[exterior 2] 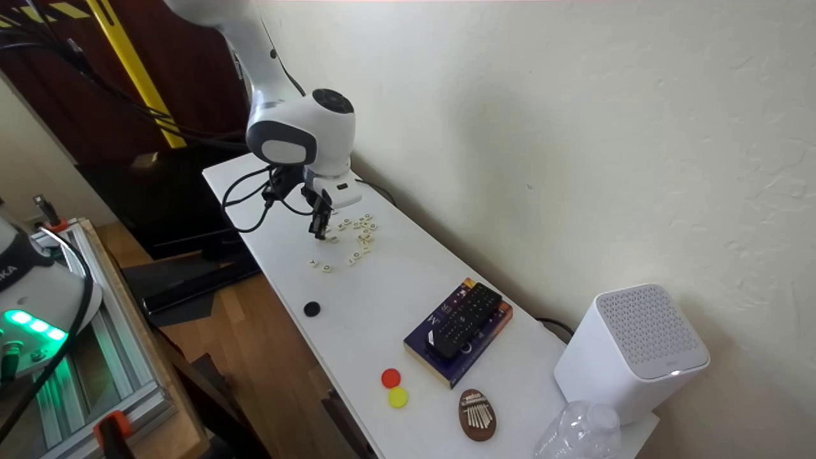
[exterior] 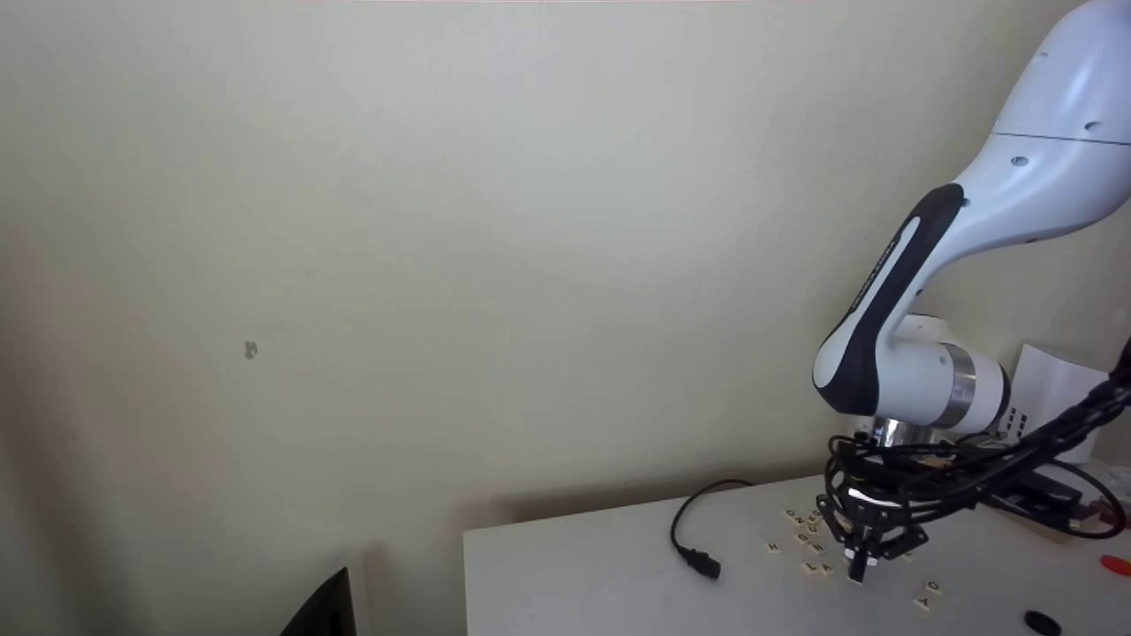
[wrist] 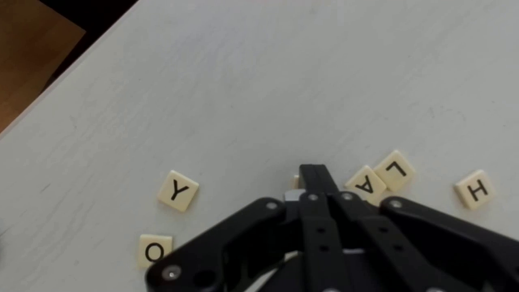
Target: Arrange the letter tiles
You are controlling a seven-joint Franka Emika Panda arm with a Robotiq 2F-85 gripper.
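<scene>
My gripper (wrist: 314, 170) is shut, its black fingertips pressed together, low over the white table; it also shows in both exterior views (exterior: 857, 568) (exterior 2: 318, 231). A pale tile (wrist: 295, 182) peeks out left of the fingertips, its letter hidden. To the left lie the Y tile (wrist: 178, 190) and the O tile (wrist: 155, 250), apart from each other. To the right the A tile (wrist: 365, 184) and L tile (wrist: 394, 170) touch, and the H tile (wrist: 475, 189) lies alone farther right. Several more tiles (exterior 2: 364, 238) lie scattered near the gripper in the exterior views.
A black cable plug (exterior: 701, 563) lies on the table (exterior: 565, 583). A black disc (exterior 2: 312, 309), red disc (exterior 2: 391, 378), yellow disc (exterior 2: 398, 398), book (exterior 2: 424, 354) with a remote (exterior 2: 465, 319), thumb piano (exterior 2: 477, 414), white box (exterior 2: 631, 357) and clear bottle (exterior 2: 580, 433) stand along it.
</scene>
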